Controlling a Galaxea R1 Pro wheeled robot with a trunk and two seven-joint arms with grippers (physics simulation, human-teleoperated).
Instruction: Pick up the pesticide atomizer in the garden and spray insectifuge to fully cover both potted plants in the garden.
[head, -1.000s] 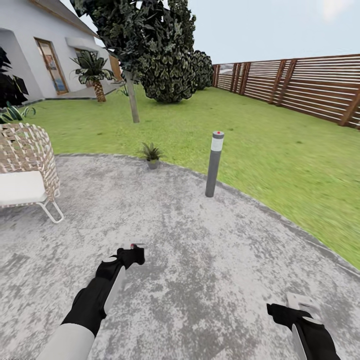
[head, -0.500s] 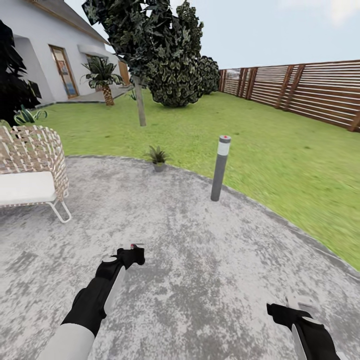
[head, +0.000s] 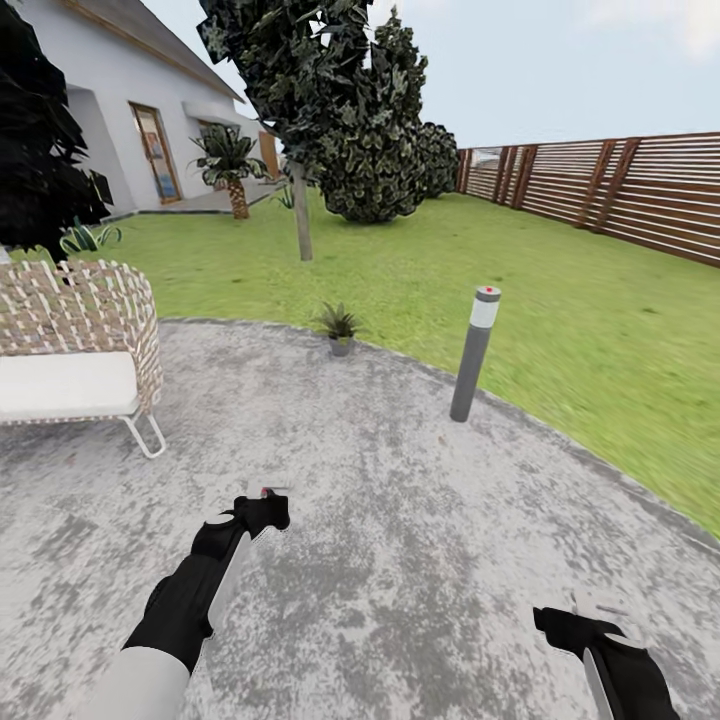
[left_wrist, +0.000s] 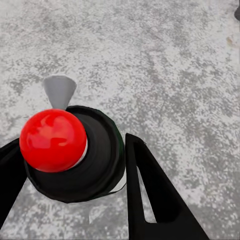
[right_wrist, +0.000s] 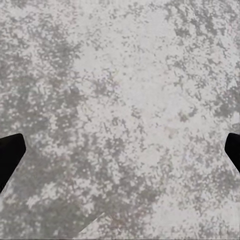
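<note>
My left gripper (head: 262, 508) is shut on the pesticide atomizer (head: 265, 492), whose red top peeks above the black fingers. In the left wrist view the atomizer (left_wrist: 54, 141) is a dark cylinder with a round red cap and a grey nozzle, clamped in the gripper (left_wrist: 75, 186) over grey stone. My right gripper (head: 603, 612) hangs low over the patio (head: 400, 520), open and holding nothing; its fingertips (right_wrist: 10, 152) sit far apart. A small spiky-leaved plant in a grey pot (head: 339, 328) stands at the patio's far rim, well ahead of both arms.
A grey red-topped lamp post (head: 473, 353) stands at the patio's edge, right of the plant. A wicker chair with a white cushion (head: 75, 345) is at the left. Beyond lie lawn (head: 560, 330), dark trees (head: 345, 110), a slat fence (head: 620, 190) and a white house (head: 120, 120).
The whole picture has slid to the right, so the camera has turned left. Both arms keep the same pose, and the atomizer stays in the left gripper.
</note>
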